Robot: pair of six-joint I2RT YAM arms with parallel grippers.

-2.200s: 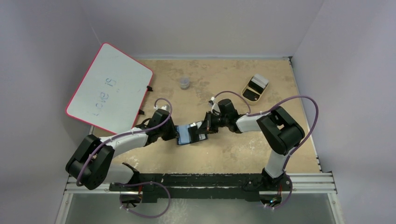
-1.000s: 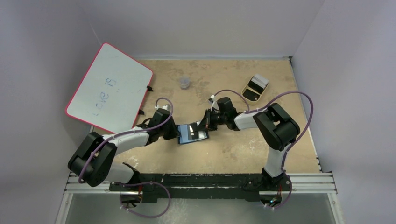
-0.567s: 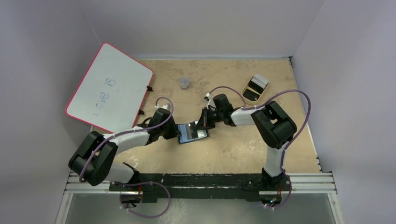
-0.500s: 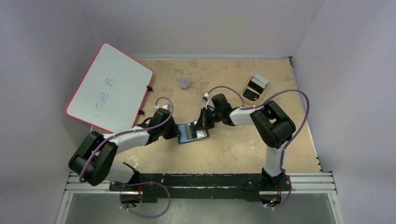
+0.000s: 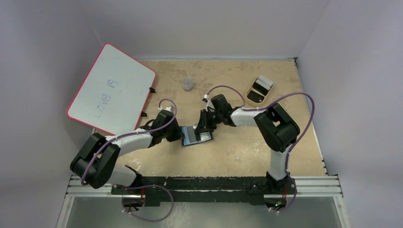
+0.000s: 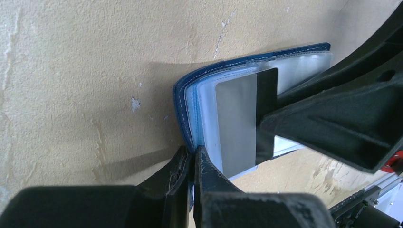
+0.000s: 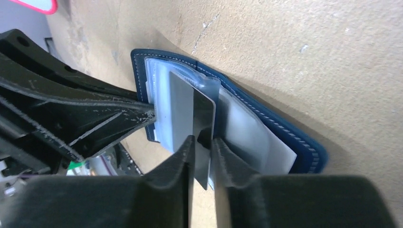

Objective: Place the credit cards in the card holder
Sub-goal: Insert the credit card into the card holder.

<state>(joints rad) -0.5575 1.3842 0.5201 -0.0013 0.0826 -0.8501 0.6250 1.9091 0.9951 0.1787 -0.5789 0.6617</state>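
The navy card holder (image 5: 194,136) lies open on the table, its clear inner pockets facing up. My left gripper (image 5: 181,135) is shut on the holder's left edge (image 6: 183,102), its fingertips (image 6: 192,151) pinching the blue rim. A grey credit card (image 7: 183,111) with a dark stripe stands partly inside a clear pocket (image 6: 236,123). My right gripper (image 5: 203,128) straddles the card's outer end; its jaws (image 7: 202,140) stand slightly open, with a thin gap beside the card. In the left wrist view the right gripper's fingers (image 6: 332,118) cover the holder's right half.
A pink-edged whiteboard (image 5: 111,88) leans at the back left. A small clear cup (image 5: 188,84) stands behind the arms. A tan oval tray (image 5: 259,89) lies at the back right. The table's near rail (image 5: 204,183) runs along the front.
The right gripper has moved left over the holder, carrying the card further into the pocket, and its jaws have eased apart. The left gripper has kept its hold.
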